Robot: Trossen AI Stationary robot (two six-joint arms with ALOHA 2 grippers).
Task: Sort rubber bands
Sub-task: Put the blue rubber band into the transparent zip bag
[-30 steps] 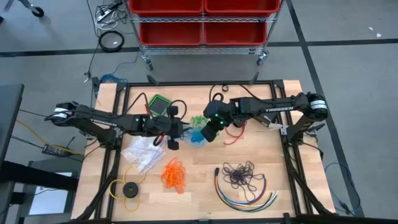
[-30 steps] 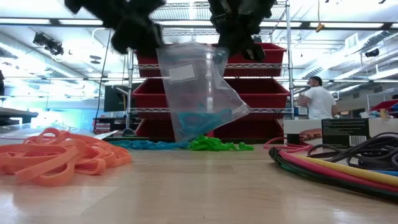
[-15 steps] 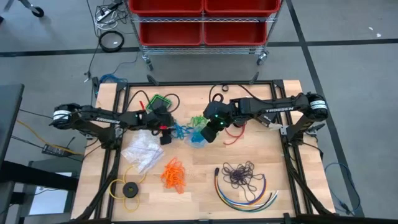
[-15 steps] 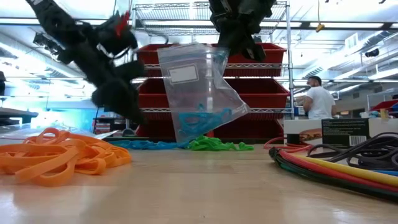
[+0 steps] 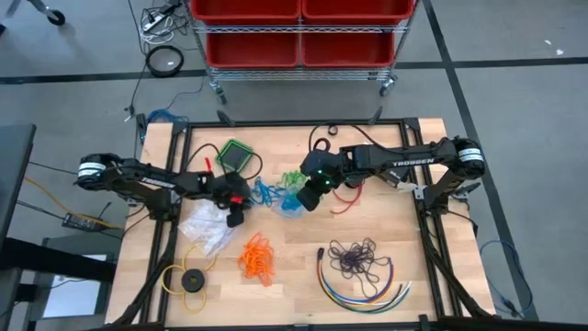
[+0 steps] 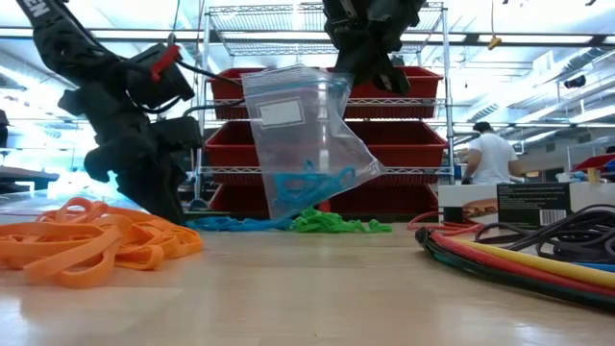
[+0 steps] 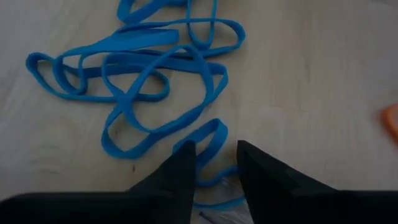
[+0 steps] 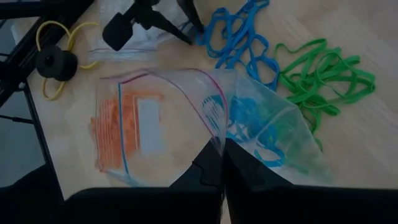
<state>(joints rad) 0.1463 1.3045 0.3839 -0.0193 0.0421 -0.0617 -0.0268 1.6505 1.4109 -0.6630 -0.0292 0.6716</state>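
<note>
Blue rubber bands (image 7: 149,74): flat thin loops, tangled loose on the wood table (image 5: 404,239) centre, beside green bunch (image 5: 292,176). L gripper (image 7: 214,158) low over them, fingers parted, nothing held yet. R gripper (image 8: 222,163) shut, pinching rim of clear zip bag (image 6: 303,144) w/ some blue inside. Judgement: pinch one strand edge-on, lift slow; tangle will drag neighbours.

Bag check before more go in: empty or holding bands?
Holding bands: blue bands lie inside the hanging bag.
</note>
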